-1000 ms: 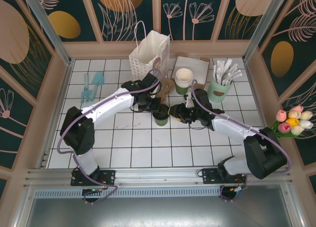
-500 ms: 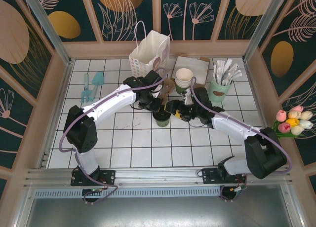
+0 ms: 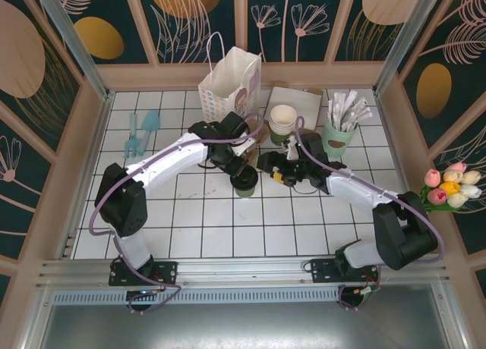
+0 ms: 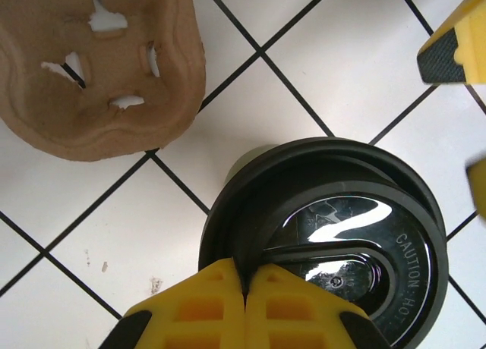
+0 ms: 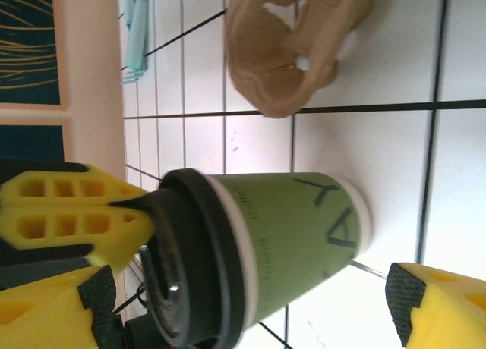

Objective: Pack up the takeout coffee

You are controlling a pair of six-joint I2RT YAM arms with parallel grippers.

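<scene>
right fingers (image 5: 429, 311) now released from takeout coffee (image 5: 288, 227), left fingers (image 4: 205, 311) pinching lid (image 4: 357, 235), carrier (image 4: 99, 68) beside.

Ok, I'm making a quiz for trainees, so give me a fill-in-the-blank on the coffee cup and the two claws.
1. The left claw is shut on the cup, pinching its ____ lid.
2. The right claw stands ____ beside the cup.
3. The cup's paper wall is ____.
4. The cup stands on ____ tiles.
Missing words: black; open; green; white.

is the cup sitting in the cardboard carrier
No, the cup stands on the tiles beside the carrier, with bare tile between them.
</scene>
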